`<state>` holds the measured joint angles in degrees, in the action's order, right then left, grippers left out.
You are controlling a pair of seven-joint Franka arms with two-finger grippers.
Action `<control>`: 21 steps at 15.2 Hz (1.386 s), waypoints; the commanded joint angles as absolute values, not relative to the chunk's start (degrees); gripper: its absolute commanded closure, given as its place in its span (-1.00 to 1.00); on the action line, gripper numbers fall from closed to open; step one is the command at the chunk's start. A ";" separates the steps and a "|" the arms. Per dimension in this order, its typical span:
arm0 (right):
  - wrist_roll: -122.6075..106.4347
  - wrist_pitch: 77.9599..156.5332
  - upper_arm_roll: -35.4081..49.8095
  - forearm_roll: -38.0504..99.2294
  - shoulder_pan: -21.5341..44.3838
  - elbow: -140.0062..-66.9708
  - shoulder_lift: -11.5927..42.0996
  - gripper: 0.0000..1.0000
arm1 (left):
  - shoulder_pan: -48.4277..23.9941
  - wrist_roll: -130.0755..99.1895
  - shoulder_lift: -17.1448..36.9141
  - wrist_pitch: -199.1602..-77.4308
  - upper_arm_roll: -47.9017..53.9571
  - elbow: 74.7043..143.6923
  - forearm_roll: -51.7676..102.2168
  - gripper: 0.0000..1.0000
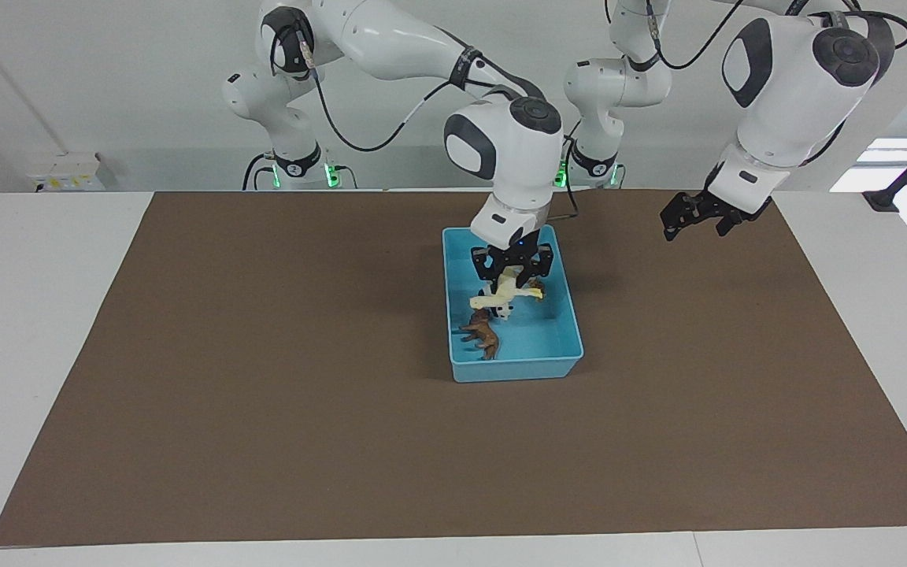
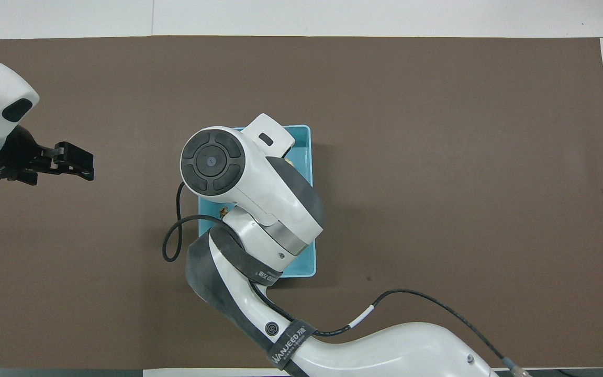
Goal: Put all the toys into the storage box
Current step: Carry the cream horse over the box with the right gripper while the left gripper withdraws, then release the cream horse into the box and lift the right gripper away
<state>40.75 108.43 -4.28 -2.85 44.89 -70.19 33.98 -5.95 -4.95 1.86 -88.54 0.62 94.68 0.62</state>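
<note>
The light blue storage box point(image 1: 518, 368) stands on the brown mat near the table's middle; it also shows in the overhead view point(image 2: 305, 157), mostly covered by my right arm. My right gripper point(image 1: 512, 276) is over the box, shut on the cream-white horse point(image 1: 503, 296), which hangs tilted inside the box's walls. The brown animal point(image 1: 483, 332) lies in the box, farther from the robots than the horse. A small orange bit point(image 1: 538, 294) beside the horse may be the tiger. The panda is hidden. My left gripper point(image 1: 697, 227) hangs open and empty over the mat toward the left arm's end point(image 2: 74, 160).
The brown mat point(image 1: 264, 409) covers most of the white table point(image 1: 36, 260). A black cable point(image 2: 173, 235) loops off my right arm beside the box.
</note>
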 commanded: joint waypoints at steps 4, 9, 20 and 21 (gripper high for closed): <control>44.74 108.46 -4.57 -1.93 43.25 -70.93 30.86 -1.00 | -7.12 -1.32 1.06 -86.39 -1.49 95.35 0.44 -1.00; 31.24 108.28 -5.98 -2.11 34.04 -71.19 24.09 -1.00 | -7.65 -1.67 0.97 -86.48 -1.32 95.10 0.26 -1.00; 5.10 90.38 -5.36 -0.61 10.39 -72.33 12.49 -1.00 | -7.56 -0.35 1.76 -91.32 -1.14 92.82 2.29 -1.00; 4.92 87.92 -5.36 -0.62 8.63 -72.42 11.09 -1.00 | -7.30 -0.35 1.84 -91.49 -1.40 92.64 2.37 -1.00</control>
<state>5.90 91.36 -6.40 -1.17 11.63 -69.92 15.31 -7.15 -1.25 1.76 -90.56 -0.48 93.05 1.95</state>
